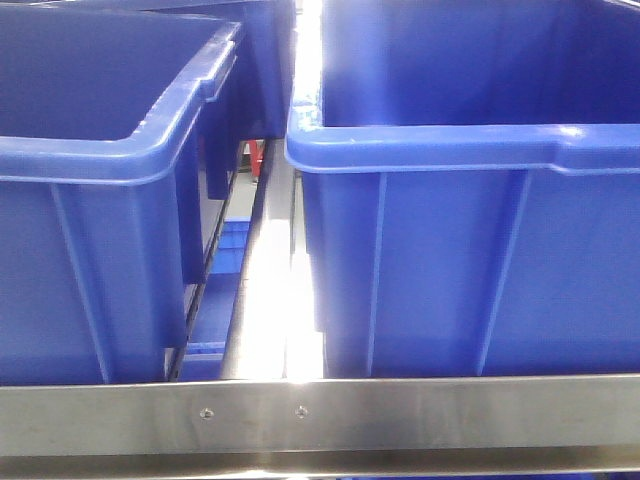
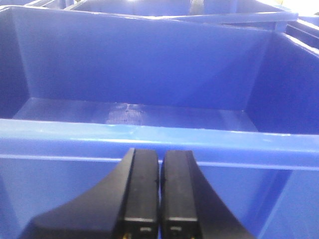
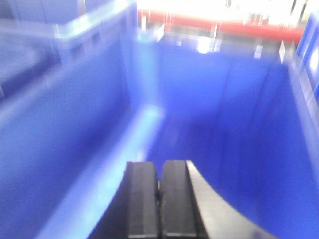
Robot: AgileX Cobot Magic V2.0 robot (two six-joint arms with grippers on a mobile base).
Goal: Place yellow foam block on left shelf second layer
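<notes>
Two blue bins sit side by side on a metal shelf in the front view: the left bin (image 1: pixel 90 250) and the right bin (image 1: pixel 470 260), with a bright gap between them. A steel rail (image 1: pixel 320 415) with two screws runs across in front of them.

The left hand (image 2: pixel 159 194) hovers just outside the near rim of a blue bin (image 2: pixel 149 139), its two black fingers (image 2: pixel 142 189) pressed together with only a thin seam between them and nothing held. Inside, the bin floor (image 2: pixel 129 115) looks bare and slightly scuffed.

The right hand (image 3: pixel 160 199) points into another blue bin (image 3: pixel 224 124), the picture blurred. Its fingers (image 3: pixel 143 199) are also closed against each other and hold nothing. A red strip (image 3: pixel 224 27) and bright glare show beyond the bin's far wall.

No yellow block shows in any of the three views, so I cannot tell where it is.
</notes>
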